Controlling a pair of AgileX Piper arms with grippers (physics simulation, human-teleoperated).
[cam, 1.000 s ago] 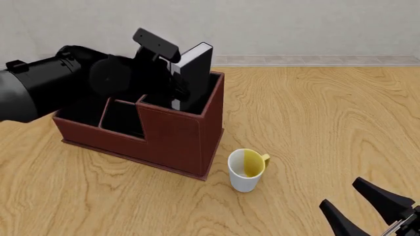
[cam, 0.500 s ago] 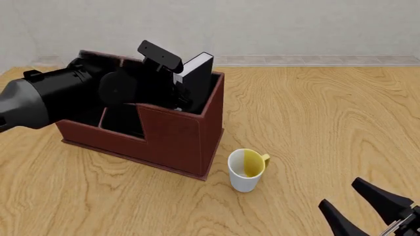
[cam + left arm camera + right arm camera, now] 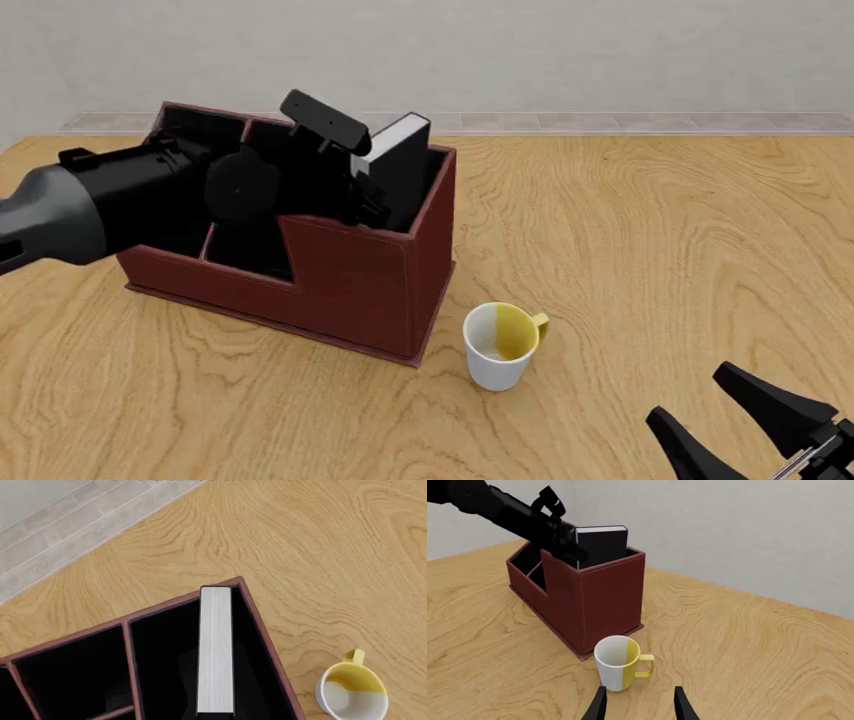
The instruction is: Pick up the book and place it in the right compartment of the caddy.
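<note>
The left gripper (image 3: 363, 190) sits over the caddy (image 3: 354, 280), and its fingers grip the book. The book (image 3: 215, 650) is only partly lowered into the right compartment (image 3: 170, 670), sticking up above its rim. A mug (image 3: 501, 345) stands just beside the caddy. Farther right, the right gripper (image 3: 747, 420) is spread wide, holding nothing.

Light wooden table (image 3: 667, 230): red-brown caddy (image 3: 347, 290) at left; white-yellow mug (image 3: 501, 345) just right, nearer.
</note>
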